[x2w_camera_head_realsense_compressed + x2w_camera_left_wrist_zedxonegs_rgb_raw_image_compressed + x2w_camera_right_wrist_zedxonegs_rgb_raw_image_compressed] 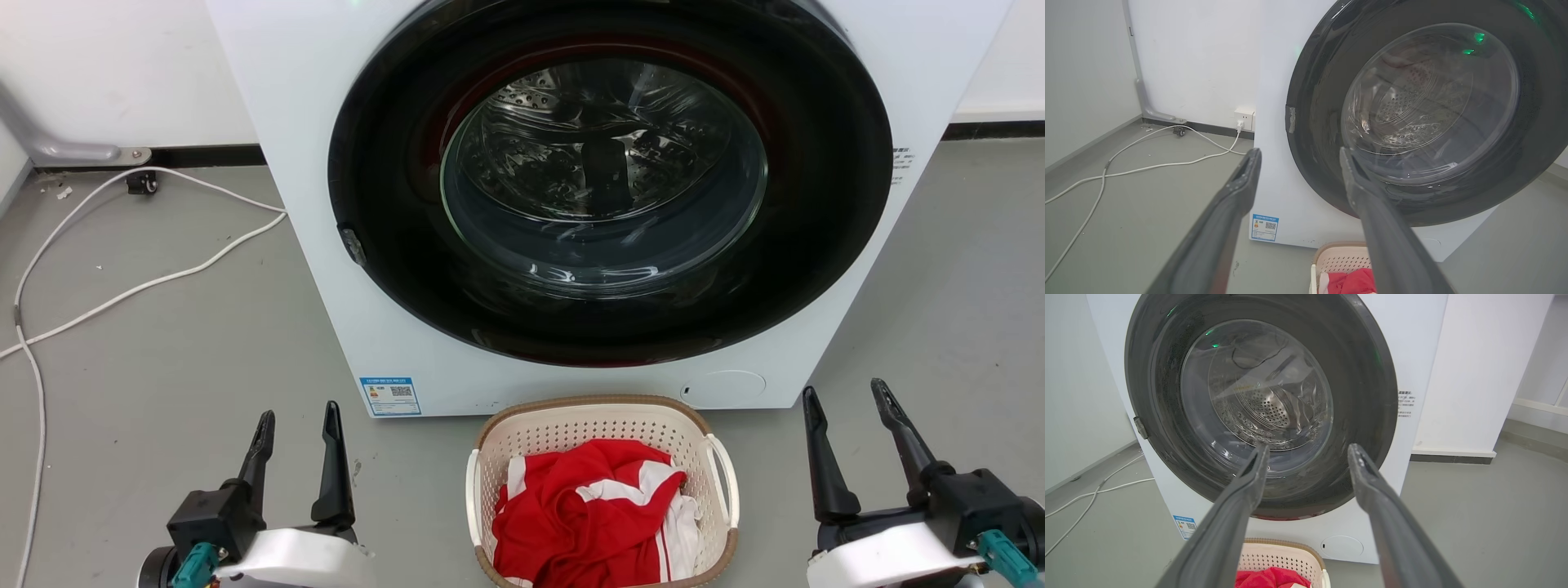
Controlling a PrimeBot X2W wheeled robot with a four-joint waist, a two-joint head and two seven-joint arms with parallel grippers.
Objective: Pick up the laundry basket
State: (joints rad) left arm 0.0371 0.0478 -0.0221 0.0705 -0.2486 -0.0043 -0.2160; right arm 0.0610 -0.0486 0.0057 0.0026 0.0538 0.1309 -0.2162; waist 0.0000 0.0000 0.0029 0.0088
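I see the basket on the floor at 6 o'clock in my head view, just in front of the washer, which stands at its 12 o'clock. A red and white garment lies crumpled inside it. Its white handles sit at its 9 o'clock and 3 o'clock sides.

My left gripper hangs at the basket's 9 o'clock, well apart from it, fingers spread wide and holding nothing. My right gripper hangs at the basket's 3 o'clock, near it but clear of the handle, also wide open and empty. Both point toward 12 o'clock, at the washer.

In both wrist views I look between parted fingers at the washer's round glass door, which is closed, with the basket's brown rim at the bottom edge. A white cable trails over the floor at 9 o'clock of the washer.
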